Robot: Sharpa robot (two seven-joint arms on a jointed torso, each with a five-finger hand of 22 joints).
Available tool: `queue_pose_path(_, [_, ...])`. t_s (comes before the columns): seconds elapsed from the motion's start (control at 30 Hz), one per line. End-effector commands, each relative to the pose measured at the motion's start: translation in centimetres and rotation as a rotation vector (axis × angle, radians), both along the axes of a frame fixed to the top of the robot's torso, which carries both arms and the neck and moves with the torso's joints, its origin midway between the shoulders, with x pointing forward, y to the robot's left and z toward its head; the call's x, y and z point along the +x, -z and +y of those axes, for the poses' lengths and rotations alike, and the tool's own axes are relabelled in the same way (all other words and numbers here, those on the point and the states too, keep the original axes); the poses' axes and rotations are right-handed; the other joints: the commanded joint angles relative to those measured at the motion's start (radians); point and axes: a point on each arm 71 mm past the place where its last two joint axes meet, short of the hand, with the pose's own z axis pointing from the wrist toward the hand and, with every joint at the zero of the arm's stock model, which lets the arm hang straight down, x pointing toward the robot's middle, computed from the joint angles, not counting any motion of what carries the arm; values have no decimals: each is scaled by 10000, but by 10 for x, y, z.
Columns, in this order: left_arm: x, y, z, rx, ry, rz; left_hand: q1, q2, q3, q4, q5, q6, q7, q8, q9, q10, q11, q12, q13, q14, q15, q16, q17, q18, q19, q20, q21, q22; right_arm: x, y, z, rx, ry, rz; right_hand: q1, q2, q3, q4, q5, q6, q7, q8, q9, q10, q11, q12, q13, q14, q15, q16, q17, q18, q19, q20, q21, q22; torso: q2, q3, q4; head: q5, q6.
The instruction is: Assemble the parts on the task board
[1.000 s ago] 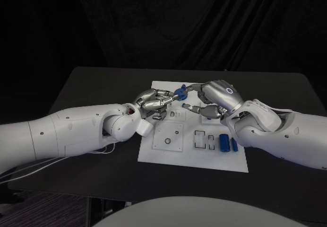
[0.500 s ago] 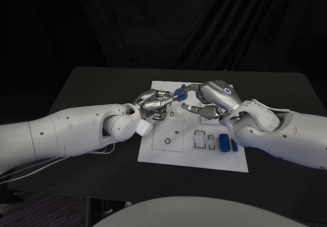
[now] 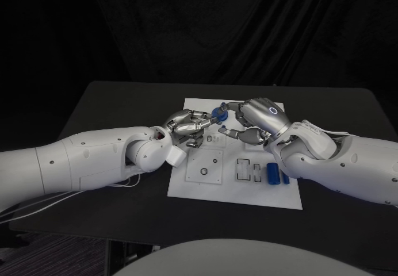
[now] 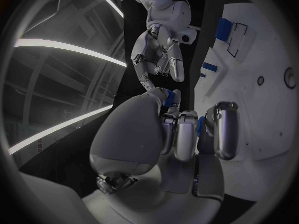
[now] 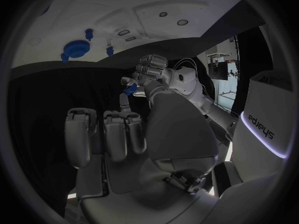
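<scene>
Both hands are meeting above the far end of the task board (image 3: 249, 192), at about twelve o'clock from its middle. The left hand (image 3: 189, 122) is pinching a small blue part (image 3: 219, 110) between its fingertips; in the left wrist view the same blue part (image 4: 167, 97) is showing at the tips of the closed fingers. The right hand (image 3: 255, 118) is reaching in just beside it with fingers curled, but whether it is gripping the part too or only steadying it, I cannot tell.

The job is looking only partly done. Two blue cylinders (image 3: 277, 173) are lying loose at about four o'clock on the board, not yet seated, and the slots and round holes near the board's middle are standing unfilled. In the right wrist view a round blue piece (image 5: 76, 49) is sitting on the board, apparently already placed. The part in hand is still waiting to be mated.

The black bench (image 3: 108, 115) is carrying the board squarely, and a dark curtain is hanging behind it.
</scene>
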Motion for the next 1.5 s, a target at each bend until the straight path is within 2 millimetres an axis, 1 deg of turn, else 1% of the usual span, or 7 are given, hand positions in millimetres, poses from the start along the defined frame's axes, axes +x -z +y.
queue_pose_path(0.03, [-2,-1,-4,-221,217,19,50,2,39,-8,46,-36,-31,13,11,1066,58,-14,2602,1036,57,26,2635,-22,-73,11,-42,1958,-1,3,3,-168,-85,127,86,48,-13,5,-17,3,22,84,16,1023,49,26,2632,1047,44,29,2635,44,597,73,-47,2365,-2,-6,7,23,-1])
queue_pose_path(0.37, [-3,-1,-6,-239,335,78,45,-2,39,-4,50,-76,-14,-5,-14,1066,72,-14,2602,1036,67,26,2635,-18,-90,18,-60,1952,-1,3,5,-163,-133,102,103,71,-6,-4,-18,74,14,158,27,1023,45,26,2632,1047,39,29,2635,38,609,69,-29,2372,-8,-5,16,7,-1])
queue_pose_path(0.63, [-3,0,-8,-226,497,199,27,-3,39,10,39,-146,13,-45,-69,1066,97,-14,2602,1036,87,26,2635,-12,-120,33,-93,1942,0,3,6,-89,-161,12,139,134,5,-50,-21,318,-8,389,60,1023,34,26,2632,1047,28,29,2635,29,631,57,3,2385,-7,-3,8,-3,-1])
queue_pose_path(0.9, [-5,1,-10,-194,822,448,-22,2,30,52,-59,-250,63,-112,-175,1066,144,-14,2602,1036,133,26,2635,4,-189,68,-169,1918,0,2,8,49,-144,-112,175,190,-29,-173,-28,712,-98,891,234,1023,-16,26,2632,1047,-13,29,2635,27,639,23,12,2388,2,-1,-1,-7,-1])
queue_pose_path(1.07, [-6,3,-12,-188,1118,647,-125,20,-15,161,-399,-391,128,-237,-391,1066,209,-14,2602,1036,198,26,2635,28,-291,131,-277,1884,0,2,8,102,-117,-147,191,225,-57,-251,-30,806,-144,1195,373,1023,-40,26,2632,1047,-35,29,2635,26,642,2,15,2390,-3,4,3,-24,-1])
queue_pose_path(1.3, [-8,4,-13,-186,1440,854,-173,31,-43,222,-554,-473,169,-323,-532,1066,250,-14,2602,1036,235,26,2635,42,-346,166,-336,1865,0,1,7,177,-99,-212,330,340,-45,-493,-26,929,-250,1839,704,1023,-89,26,2632,1047,-76,29,2635,22,650,-39,26,2394,-12,1,5,-28,-1])
queue_pose_path(1.5, [-8,4,-13,-190,1549,917,-196,34,-58,249,-614,-495,185,-357,-594,1066,266,-14,2602,1036,251,26,2635,54,-388,182,-383,1850,0,1,7,203,-108,-243,423,400,1,-626,-21,1017,-305,2066,807,1023,-116,26,2632,1047,-99,29,2635,18,660,-58,41,2400,-12,-1,8,-34,-1])
